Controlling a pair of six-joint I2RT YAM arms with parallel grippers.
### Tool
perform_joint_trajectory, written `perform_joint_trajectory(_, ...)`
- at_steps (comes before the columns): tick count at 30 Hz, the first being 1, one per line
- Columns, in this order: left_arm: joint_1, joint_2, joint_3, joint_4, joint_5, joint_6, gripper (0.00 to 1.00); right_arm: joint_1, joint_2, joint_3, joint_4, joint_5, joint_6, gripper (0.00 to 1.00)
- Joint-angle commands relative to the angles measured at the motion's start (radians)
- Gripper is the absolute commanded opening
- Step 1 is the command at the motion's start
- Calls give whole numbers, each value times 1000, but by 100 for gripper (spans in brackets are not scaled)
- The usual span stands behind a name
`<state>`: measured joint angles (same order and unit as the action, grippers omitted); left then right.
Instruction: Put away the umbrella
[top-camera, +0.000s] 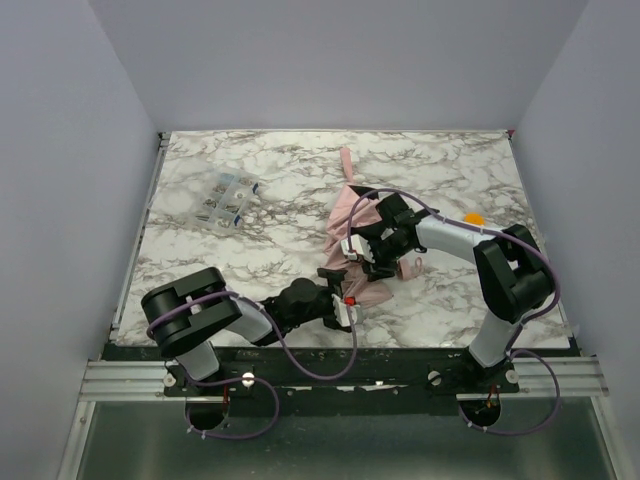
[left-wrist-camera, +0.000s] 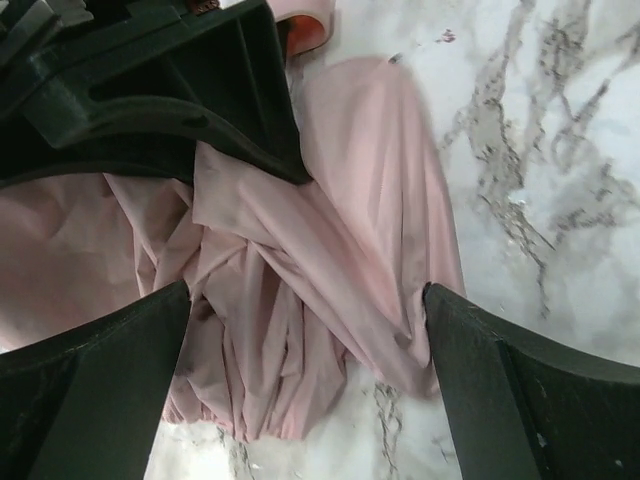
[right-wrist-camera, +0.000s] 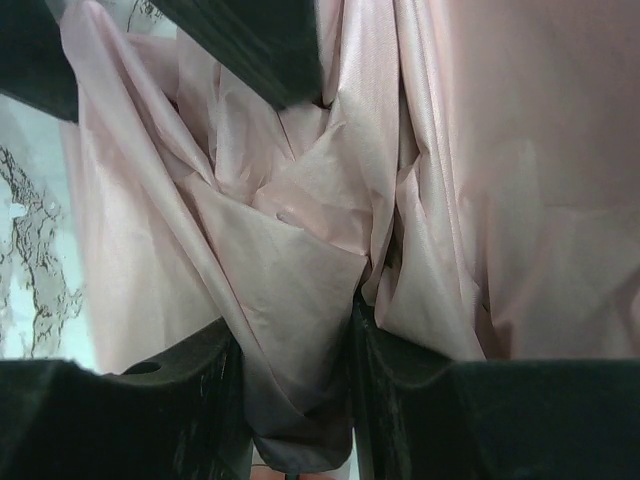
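The pale pink umbrella (top-camera: 350, 235) lies crumpled at the middle of the marble table (top-camera: 250, 270), its strap (top-camera: 345, 160) pointing away and its small pink handle (top-camera: 410, 268) to the right. My right gripper (top-camera: 362, 248) is shut on a fold of the umbrella's fabric (right-wrist-camera: 300, 290), pinched between its fingers (right-wrist-camera: 190, 400). My left gripper (top-camera: 338, 300) is open at the umbrella's near end. In the left wrist view its fingers (left-wrist-camera: 100, 385) stand wide apart on either side of the loose fabric (left-wrist-camera: 300, 300), not closed on it. The shaft is hidden.
A clear plastic box (top-camera: 225, 197) with small compartments lies at the back left. A small orange object (top-camera: 473, 217) sits at the right beside the right arm. Grey walls enclose the table on three sides. The right gripper's black body (left-wrist-camera: 150, 90) shows in the left wrist view.
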<state>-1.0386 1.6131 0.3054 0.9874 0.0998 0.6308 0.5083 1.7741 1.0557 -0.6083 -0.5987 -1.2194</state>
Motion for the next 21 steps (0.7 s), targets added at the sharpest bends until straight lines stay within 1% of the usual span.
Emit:
perform_joint_trajectory(1, -8, 75, 68, -170, -156, 38, 98, -13, 41, -10, -142, 4, -6, 37)
perform_joint_trajectory(3, -8, 102, 90, -205, -189, 37, 98, -17, 36, -7, -160, -9, -17, 37)
perform_joint_trajectory(5, -5, 123, 105, -224, -194, 30, 95, -24, 30, -8, -177, -19, -30, 37)
perform_joint_trajectory(6, -3, 132, 117, -242, -197, 16, 93, -26, 23, -8, -181, -21, -36, 37)
perform_joint_trajectory(8, 9, 144, 160, -318, -196, -31, 83, -31, 14, -16, -185, -18, -44, 37)
perform_joint_trajectory(10, 34, 147, 202, -414, -157, -73, 73, -40, 4, -24, -188, -17, -54, 37)
perform_joint_trajectory(13, 70, 154, 213, -442, -113, -121, 67, -61, -8, -23, -217, -35, -84, 38)
perform_joint_trajectory(15, 88, 169, 236, -490, -88, -142, 63, -75, -19, -19, -246, -66, -118, 40)
perform_joint_trajectory(17, 95, 183, 264, -541, -56, -145, 59, -77, -24, -13, -265, -82, -136, 44)
perform_joint_trajectory(21, 114, 191, 278, -574, -3, -164, 54, -78, -22, 20, -326, -126, -169, 65)
